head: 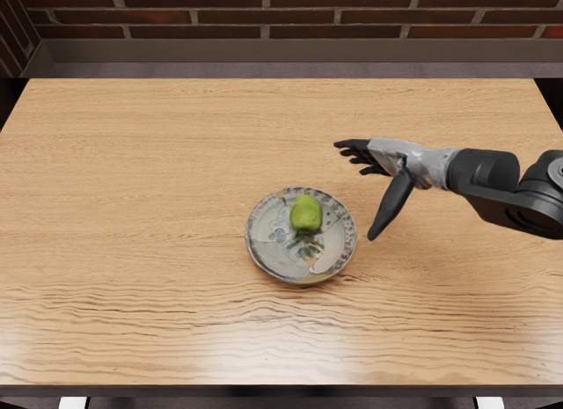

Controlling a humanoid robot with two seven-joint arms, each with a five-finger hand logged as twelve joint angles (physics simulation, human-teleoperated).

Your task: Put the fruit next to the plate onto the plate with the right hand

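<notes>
Right hand (383,163) open: dark fingers (354,150) spread and stretched toward the left, one long digit hanging down toward the counter. It holds nothing. Cannot tell whether the hanging tip meets the counter. Hand is just right of, and a little farther back than, the round grey patterned ceramic plate (258,242), apart from it. Grey-and-black forearm comes in from the right edge. Small round green fruit (305,214) lies on the plate, in its far half, close to the middle. Plate rests on the light wooden counter (132,207), right of centre, about midway between the far and near edges. Plate's greenish painted pattern is too blurred to read. Red brick wall (264,9) runs behind the counter's far edge.
</notes>
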